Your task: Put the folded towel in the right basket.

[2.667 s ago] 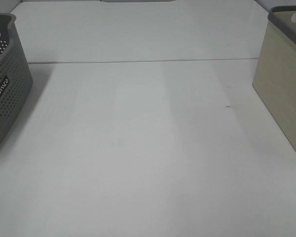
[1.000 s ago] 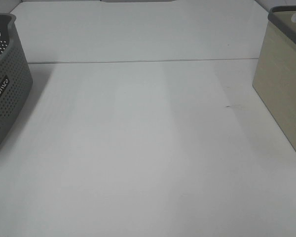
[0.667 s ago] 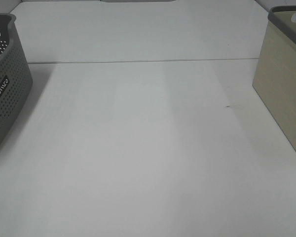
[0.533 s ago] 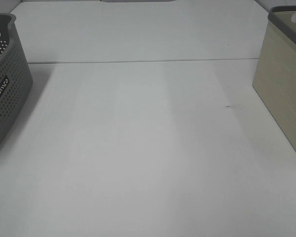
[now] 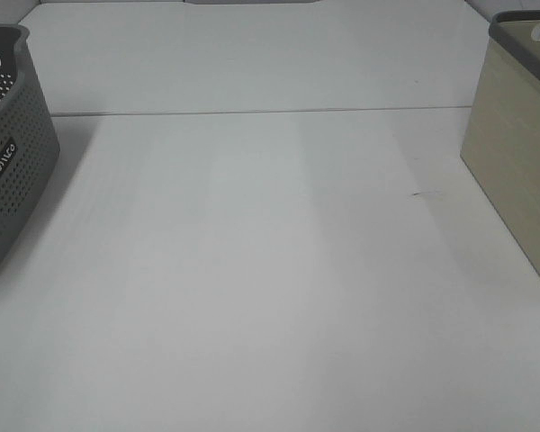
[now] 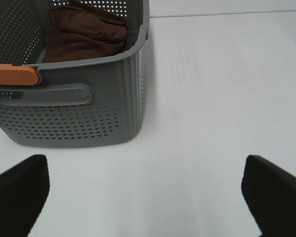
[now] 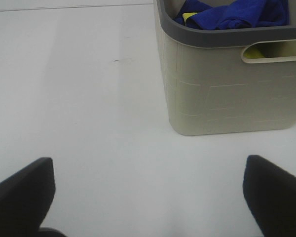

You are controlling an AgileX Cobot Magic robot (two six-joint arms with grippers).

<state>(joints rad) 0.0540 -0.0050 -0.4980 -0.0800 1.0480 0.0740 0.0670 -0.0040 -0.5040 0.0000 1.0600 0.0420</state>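
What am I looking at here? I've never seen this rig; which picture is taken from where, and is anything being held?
This is a robot with two arms, each ending in a two-finger gripper. One picture comes from a camera mounted high above a white table; no arm shows there. The other two come from cameras on the arms' wrists, looking past the dark fingertips. The left gripper is open and holds nothing; ahead of it stands a grey perforated basket with a brown towel inside. The right gripper is also open and empty; ahead of it stands a beige basket with a grey rim, holding blue cloth with a bit of yellow. The table between the baskets shows only a small dark mark.
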